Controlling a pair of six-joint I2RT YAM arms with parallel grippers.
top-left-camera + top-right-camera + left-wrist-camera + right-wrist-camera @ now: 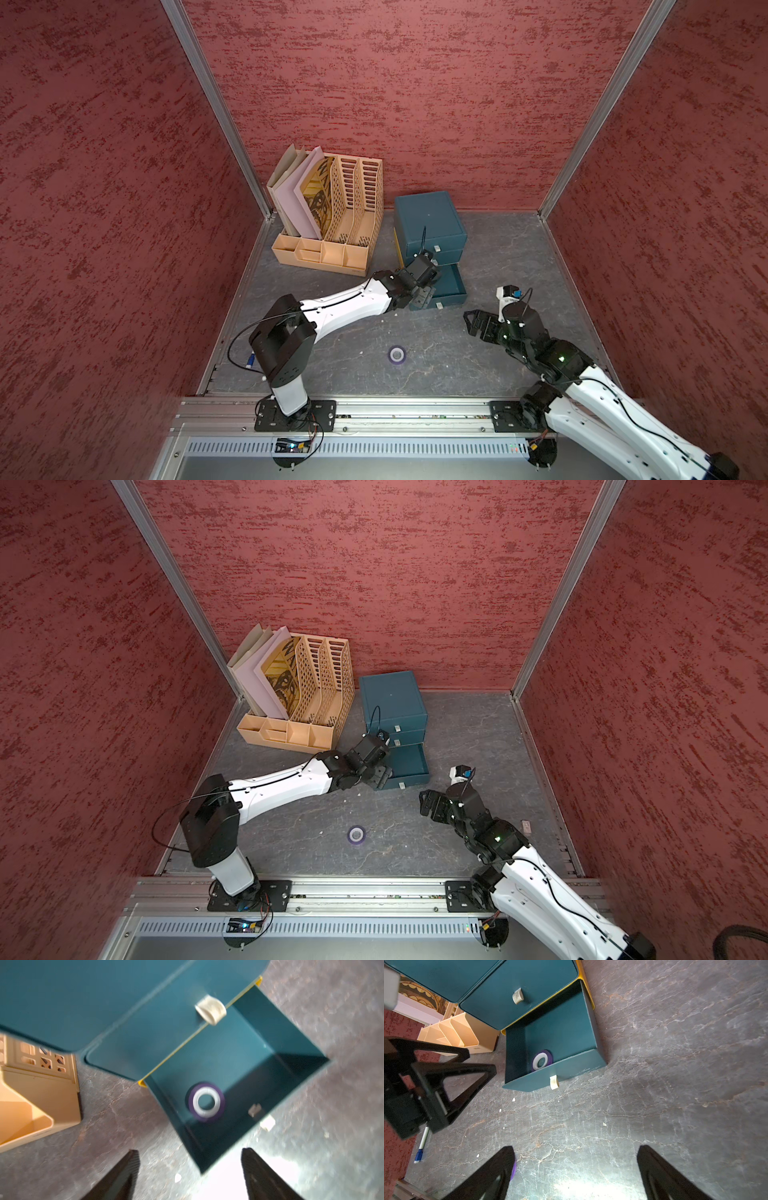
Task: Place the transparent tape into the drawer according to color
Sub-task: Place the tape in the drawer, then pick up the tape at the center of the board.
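Two purple tape rolls show, both glossy rings with white cores. The stowed roll (206,1102) lies flat inside the open bottom drawer (291,1043) of the boxy teal three-drawer chest (428,220). The loose roll (397,355) sits on the grey marbled table (519,257), at 6 o'clock from the chest. The left gripper (190,1152) hangs over the drawer's near corner, spread and empty. The right gripper (575,1147), also spread, hovers at 2 o'clock from the loose roll. One tan slotted file organizer (353,232) stands at 9 o'clock of the chest.
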